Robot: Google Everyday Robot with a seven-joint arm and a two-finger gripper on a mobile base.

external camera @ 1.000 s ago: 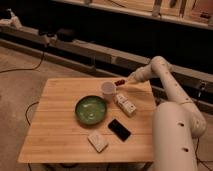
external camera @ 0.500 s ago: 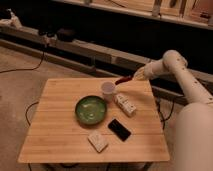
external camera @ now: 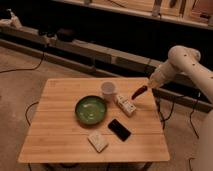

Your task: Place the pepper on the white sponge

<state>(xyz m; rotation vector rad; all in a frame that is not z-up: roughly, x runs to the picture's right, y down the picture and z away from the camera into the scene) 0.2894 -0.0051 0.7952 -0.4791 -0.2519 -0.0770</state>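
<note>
Red pepper (external camera: pixel 139 92) in raised tool (external camera: pixel 148 86).

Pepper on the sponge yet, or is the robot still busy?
Not yet. Picking up looks done: the tool is shut on the pepper, holding it in the air over the table's right side, above the white block. What's left is carrying it to the white sponge near the front edge, which has nothing on it, and setting it down.

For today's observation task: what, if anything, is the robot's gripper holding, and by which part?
The gripper, raised over the wooden table's right edge, is shut on the slim dark red pepper, holding it by its upper end; the rest hangs down-left, free.
</note>
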